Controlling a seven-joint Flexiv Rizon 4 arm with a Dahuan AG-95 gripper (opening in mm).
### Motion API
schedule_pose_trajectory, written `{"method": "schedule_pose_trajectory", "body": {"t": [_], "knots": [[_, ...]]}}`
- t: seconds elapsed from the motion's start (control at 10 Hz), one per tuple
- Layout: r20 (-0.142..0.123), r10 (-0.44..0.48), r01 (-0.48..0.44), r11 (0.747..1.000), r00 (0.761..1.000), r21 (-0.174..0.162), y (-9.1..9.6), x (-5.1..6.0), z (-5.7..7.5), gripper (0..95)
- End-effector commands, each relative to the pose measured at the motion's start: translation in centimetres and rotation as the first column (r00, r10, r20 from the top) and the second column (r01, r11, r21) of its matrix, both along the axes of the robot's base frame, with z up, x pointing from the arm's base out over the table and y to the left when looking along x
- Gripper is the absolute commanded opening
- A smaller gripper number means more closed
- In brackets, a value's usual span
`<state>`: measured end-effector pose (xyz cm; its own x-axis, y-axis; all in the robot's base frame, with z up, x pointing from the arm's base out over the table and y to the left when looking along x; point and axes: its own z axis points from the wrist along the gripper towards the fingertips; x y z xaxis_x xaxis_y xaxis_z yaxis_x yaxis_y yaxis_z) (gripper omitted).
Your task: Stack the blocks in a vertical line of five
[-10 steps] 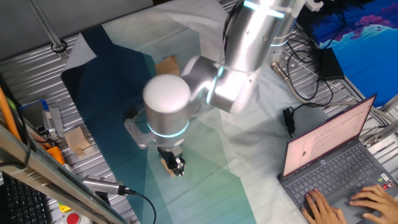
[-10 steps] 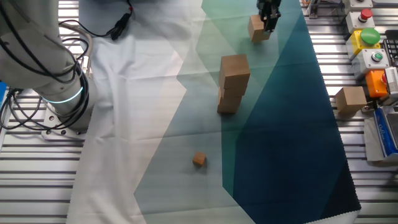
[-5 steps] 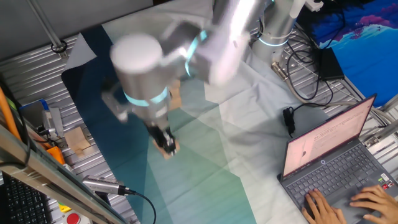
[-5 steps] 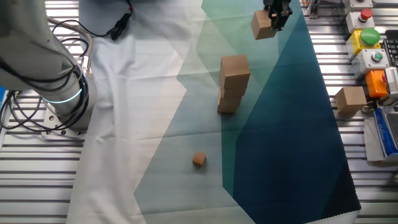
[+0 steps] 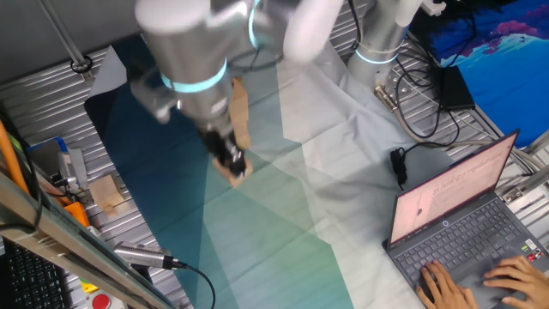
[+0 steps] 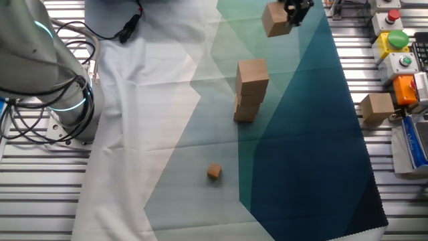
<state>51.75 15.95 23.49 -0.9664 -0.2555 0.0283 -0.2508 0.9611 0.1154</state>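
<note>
Blocks of plain tan wood: one held cube [image 6: 275, 19] is pinched by the gripper [image 6: 294, 12], apparently clear of the teal cloth [image 6: 301, 134], slightly tilted. Below it a stack [image 6: 250, 90] stands upright, seemingly three cubes. Another block [image 6: 376, 107] sits on the grooved metal table [image 6: 374, 60].
</note>
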Motion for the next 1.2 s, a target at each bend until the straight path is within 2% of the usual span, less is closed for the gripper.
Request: {"method": "schedule_pose_trajectory", "body": {"t": [0.1, 0.4, 0.6, 1.1, 1.2], "knots": [[-0.003, 0.015, -0.015, 1.0, 1.0, -0.002, -2.2, -2.0, 1.9, 0.0], [-0.007, 0.033, -0.033, 0.999, 0.999, -0.034, -4.3, -3.9, 3.8, 0.0], [-0.007, 0.042, -0.042, 0.997, 0.999, -0.066, -4.2, -4.6, 3.9, 0.0], [-0.003, 0.063, -0.063, 0.996, 0.998, -0.06, -4.2, -4.7, 4.0, 0.0], [0.006, 0.104, -0.103, 0.994, 0.995, -0.038, -4.2, -4.7, 4.0, 0.0]]}}
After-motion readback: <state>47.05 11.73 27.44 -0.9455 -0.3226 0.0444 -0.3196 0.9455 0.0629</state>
